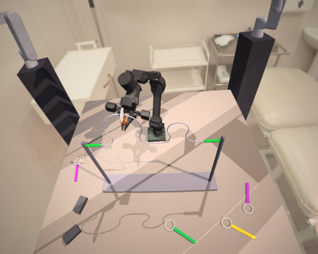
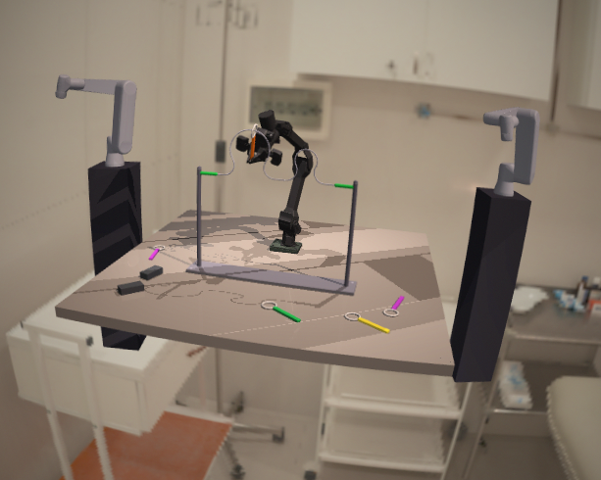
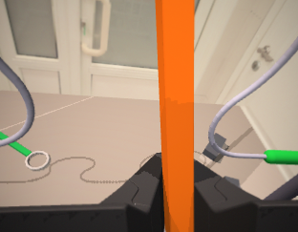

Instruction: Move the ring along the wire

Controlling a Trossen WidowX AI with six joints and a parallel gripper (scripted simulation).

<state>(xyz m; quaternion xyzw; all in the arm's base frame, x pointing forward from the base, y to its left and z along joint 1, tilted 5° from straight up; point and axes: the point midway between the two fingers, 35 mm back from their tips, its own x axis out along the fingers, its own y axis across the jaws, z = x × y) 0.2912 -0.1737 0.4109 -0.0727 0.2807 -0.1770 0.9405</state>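
The orange handle [image 1: 123, 119] [image 2: 252, 146] [image 3: 175, 94] stands nearly upright between my gripper's fingers. My gripper [image 1: 125, 124] [image 2: 253, 154] [image 3: 170, 160] is shut on it. The white ring [image 1: 122, 113] sits at the top of the first hump of the thin grey wire [image 1: 107, 120] [image 3: 230, 111], right of the left green part [image 1: 93, 144] [image 2: 208, 173]. The wire seems to run through the ring; I cannot tell whether they touch. The right green part [image 1: 211, 140] [image 2: 343, 185] lies by the right post [image 1: 216, 159] [image 2: 350, 232]. The left post [image 1: 96, 162] [image 2: 198, 216] leans in the top view. One green part [image 3: 286, 157] shows in the wrist view.
The posts stand on a grey base plate [image 1: 159, 183]. Spare rings lie on the table, with magenta [image 1: 76, 172] [image 1: 247, 192], green [image 1: 183, 235] [image 3: 13, 144] and yellow [image 1: 243, 231] handles. Two dark blocks [image 1: 80, 204] [image 1: 71, 234] lie front left. Black pillars [image 1: 48, 95] [image 1: 249, 68] flank the table.
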